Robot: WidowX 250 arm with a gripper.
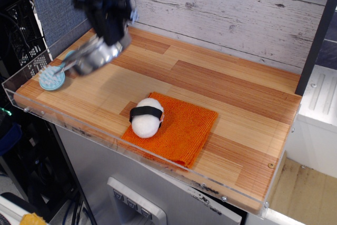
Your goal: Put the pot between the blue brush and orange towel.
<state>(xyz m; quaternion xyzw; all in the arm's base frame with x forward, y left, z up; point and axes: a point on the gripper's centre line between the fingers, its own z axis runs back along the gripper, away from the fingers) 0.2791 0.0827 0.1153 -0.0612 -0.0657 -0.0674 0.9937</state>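
My gripper [111, 39] is shut on the rim of the shiny steel pot [93, 57] and holds it tilted above the left part of the table, blurred by motion. The light-blue brush [52, 77] lies at the far left, its handle partly hidden behind the pot. The orange towel [181, 127] lies flat near the front middle, to the right and in front of the pot. A white rice-ball toy [146, 117] with a black band sits on the towel's left corner.
A clear acrylic lip [105, 135] runs along the table's front and left edges. A dark post [314, 40] stands at the back right, and a grey plank wall [226, 9] closes the back. A black crate [18, 30] stands off the table at left.
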